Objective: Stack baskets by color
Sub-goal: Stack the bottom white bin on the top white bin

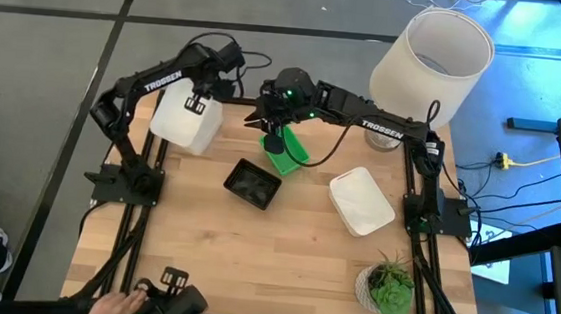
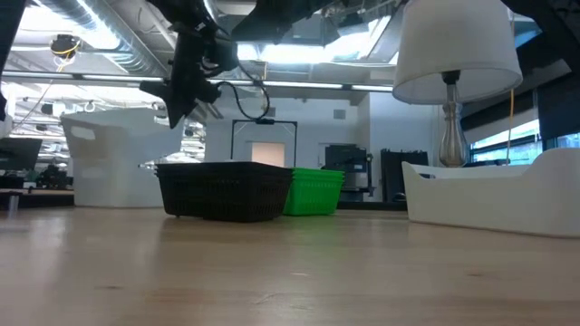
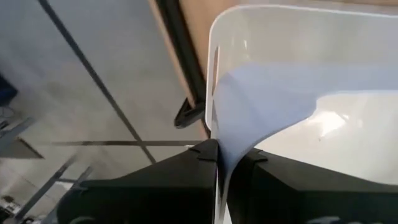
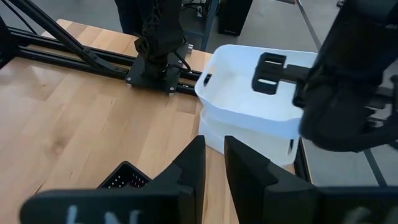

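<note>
My left fingers [image 3: 186, 180] are clamped tight on the thin wall of a white basket [image 3: 298, 106]; my right fingers [image 4: 189, 165] stand narrowly parted, a slim gap between them, and I cannot tell from any view that they hold anything. High view: left gripper [image 1: 197, 100] over the white basket [image 1: 185, 119] at the table's [image 1: 252, 265] far left corner; right gripper [image 1: 279, 127] above the green basket [image 1: 287, 153] near the far edge; black mesh basket [image 1: 253, 184] just beside it toward the middle; a second white basket [image 1: 361, 201] lying alone at right, well apart; lampshade [image 1: 431, 61] and small plant [image 1: 389, 284] not part of the job. Low view: black mesh basket [image 2: 225, 190] and green basket [image 2: 315, 191] on the wood, side by side, one arm hanging above them. Left wrist view: basket rim pinched between my fingertips, floor beyond. Right wrist view: the left-held white basket [image 4: 252, 99] is held above another white one [image 4: 242, 143], not yet in it. Status, by my judgement: whites being stacked at left, one white loose at right; green and black each single, unstacked.
</note>
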Motion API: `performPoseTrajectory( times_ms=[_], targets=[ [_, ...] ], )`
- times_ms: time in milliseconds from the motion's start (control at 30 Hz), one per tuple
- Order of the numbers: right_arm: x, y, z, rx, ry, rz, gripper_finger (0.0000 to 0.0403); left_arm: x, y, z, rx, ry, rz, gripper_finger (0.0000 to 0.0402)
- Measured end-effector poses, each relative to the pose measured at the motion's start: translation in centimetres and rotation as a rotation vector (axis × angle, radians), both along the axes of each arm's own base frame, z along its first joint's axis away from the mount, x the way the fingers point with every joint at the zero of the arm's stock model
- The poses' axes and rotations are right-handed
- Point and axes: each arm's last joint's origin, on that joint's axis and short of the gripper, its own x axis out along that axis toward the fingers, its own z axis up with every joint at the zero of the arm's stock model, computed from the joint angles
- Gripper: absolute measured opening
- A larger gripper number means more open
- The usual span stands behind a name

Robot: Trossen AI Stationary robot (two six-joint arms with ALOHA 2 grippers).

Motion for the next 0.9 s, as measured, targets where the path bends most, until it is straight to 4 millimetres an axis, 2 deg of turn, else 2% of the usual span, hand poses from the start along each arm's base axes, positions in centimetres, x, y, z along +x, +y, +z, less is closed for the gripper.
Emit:
performPoseTrajectory(
  times_ms=[333, 700, 900],
  targets=[
    [0.0, 0.0, -0.1, 0.001, 0.005, 0.000, 0.0062, 1.2, -1.9, -1.7, -0.154, -0.114, 0.022, 0.0000],
    [0.0, 0.0, -0.1, 0.002, 0.008, -0.001, 0.0062, 0.6, -2.5, -2.4, -0.201, -0.125, 0.186, 0.0000],
    [0.0, 0.0, -0.1, 0.002, 0.008, -0.002, 0.0062, 0.4, -2.4, -2.7, -0.246, -0.151, 0.199, 0.0000]
  ],
)
